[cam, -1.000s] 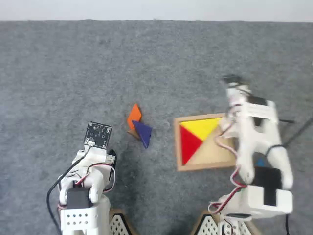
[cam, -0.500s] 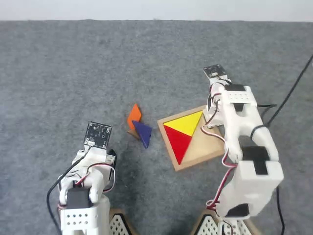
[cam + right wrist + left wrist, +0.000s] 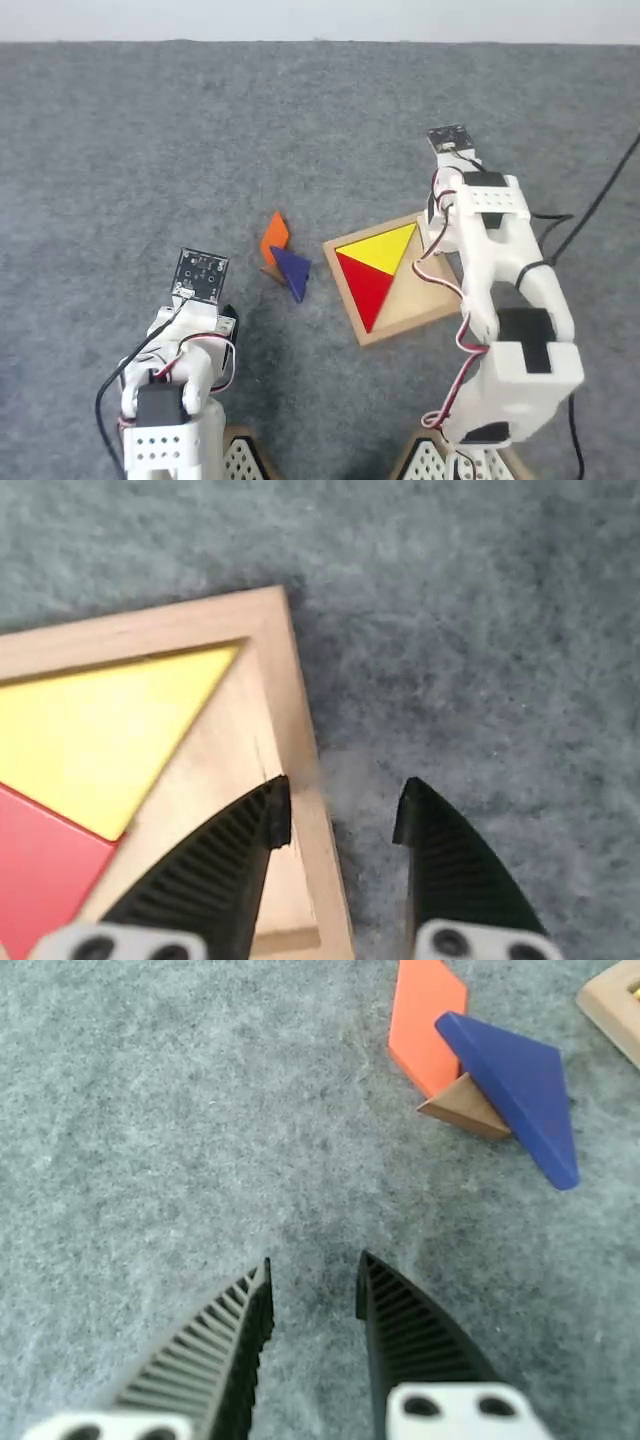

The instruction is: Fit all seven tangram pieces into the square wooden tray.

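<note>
Right pincer point(image 3: 345, 800) straddles one rim of the wooden tray point(image 3: 285, 690).

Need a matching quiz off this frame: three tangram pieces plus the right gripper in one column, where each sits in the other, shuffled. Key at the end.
Column one
1. yellow triangle
2. blue triangle
3. orange parallelogram
4. right gripper

Column two
A. open, over the rim of the tray
B. inside the tray, against the red triangle
C. resting on top of a small brown piece
D. on the grey mat, at the end of the loose cluster farthest from the arm bases

Pairs: 1-B, 2-C, 3-D, 4-A
</note>
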You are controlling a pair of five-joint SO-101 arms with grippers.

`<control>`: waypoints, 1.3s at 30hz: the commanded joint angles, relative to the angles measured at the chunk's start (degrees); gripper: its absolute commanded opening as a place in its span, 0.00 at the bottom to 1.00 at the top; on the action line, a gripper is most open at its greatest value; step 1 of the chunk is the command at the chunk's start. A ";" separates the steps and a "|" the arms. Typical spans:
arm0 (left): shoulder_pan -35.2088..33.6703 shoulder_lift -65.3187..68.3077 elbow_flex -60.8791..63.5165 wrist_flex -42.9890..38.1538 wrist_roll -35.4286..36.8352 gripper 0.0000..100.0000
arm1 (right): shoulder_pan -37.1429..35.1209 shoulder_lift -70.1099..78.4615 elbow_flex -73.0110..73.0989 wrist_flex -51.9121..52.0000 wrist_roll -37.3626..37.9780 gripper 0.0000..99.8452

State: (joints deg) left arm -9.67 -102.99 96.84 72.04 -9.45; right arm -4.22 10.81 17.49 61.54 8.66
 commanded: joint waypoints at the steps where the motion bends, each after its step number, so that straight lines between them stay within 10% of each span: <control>1: -0.26 -0.88 -0.40 0.18 -0.70 0.13 | -0.48 -7.52 1.76 -0.22 -1.14 0.14; 28: -0.26 -0.88 -0.40 0.18 -0.70 0.13 | 14.90 -32.22 21.98 5.67 4.40 0.12; 39: 0.00 -0.88 -0.40 0.09 -0.44 0.13 | 13.32 -32.92 34.81 -8.22 1.05 0.12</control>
State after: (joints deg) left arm -9.67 -102.99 96.84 72.04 -9.45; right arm 8.97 -19.52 51.60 56.79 10.59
